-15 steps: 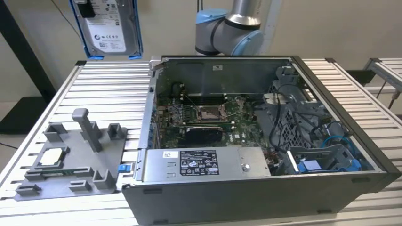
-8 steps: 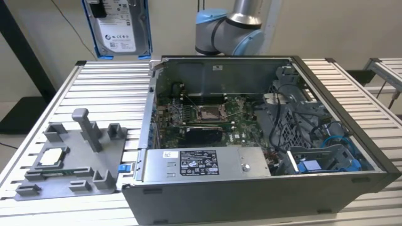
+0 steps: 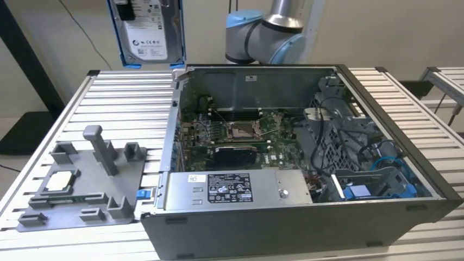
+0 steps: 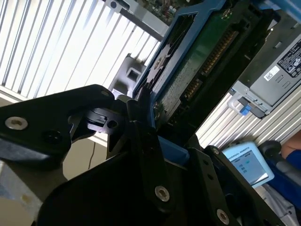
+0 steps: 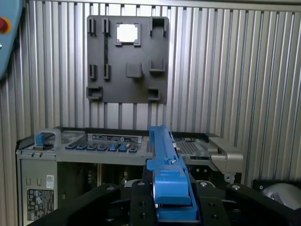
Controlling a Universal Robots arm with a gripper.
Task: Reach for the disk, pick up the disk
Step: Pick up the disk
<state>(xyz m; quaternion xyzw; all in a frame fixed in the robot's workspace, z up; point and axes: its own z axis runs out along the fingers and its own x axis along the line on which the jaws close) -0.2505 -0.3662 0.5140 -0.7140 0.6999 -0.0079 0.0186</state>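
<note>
Claw (image 4: 145,123) clamped on the disk (image 4: 188,61) in the second wrist view: black fingers (image 4: 146,155) pinch the blue bracket (image 4: 173,151) edge, green board side exposed. First wrist view: disk edge-on between the jaws, over the open PC case (image 5: 37,183) and grey fixture (image 5: 127,61). Exterior view: disk hangs upright in the air above the table's (image 3: 108,92) far edge, at the exterior view's left of the arm (image 3: 272,32). My read: stiff, dense, shock-sensitive. Plastic rails may flex, so grip the side edges, never board or connector.
</note>
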